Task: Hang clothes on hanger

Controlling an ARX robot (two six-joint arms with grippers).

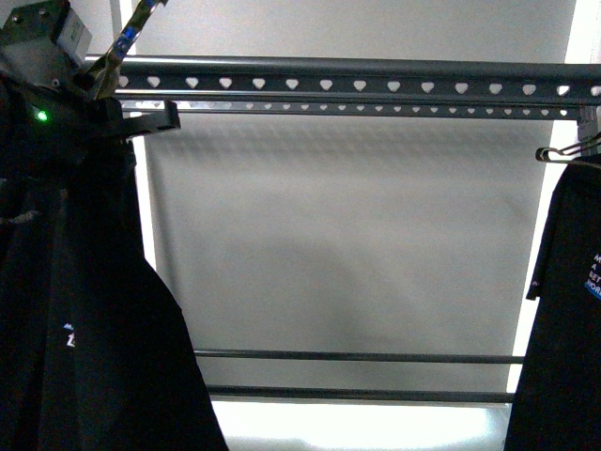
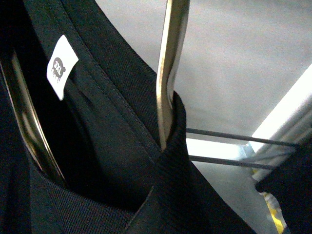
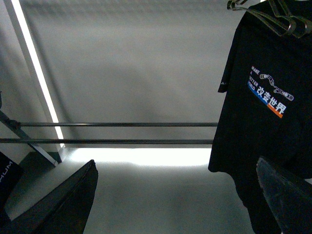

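My left gripper (image 1: 91, 86) is up at the far left, beside the left end of the hanger's grey top rail (image 1: 357, 85) with its heart-shaped holes. It is shut on the clothes, a black T-shirt (image 1: 84, 329) that hangs down below it. In the left wrist view the collar (image 2: 122, 122) with a white label (image 2: 61, 66) fills the picture, and a shiny metal strip (image 2: 170, 68) runs into the collar; the jaws are hidden by cloth. My right gripper (image 3: 178, 195) is open and empty, its fingers (image 3: 73, 195) wide apart.
A second black printed T-shirt (image 1: 563, 310) hangs on a wire coat hanger (image 1: 563, 150) at the rail's right end; it also shows in the right wrist view (image 3: 268, 97). Two thin crossbars (image 1: 357, 357) run low across the rack. A pale grey wall is behind.
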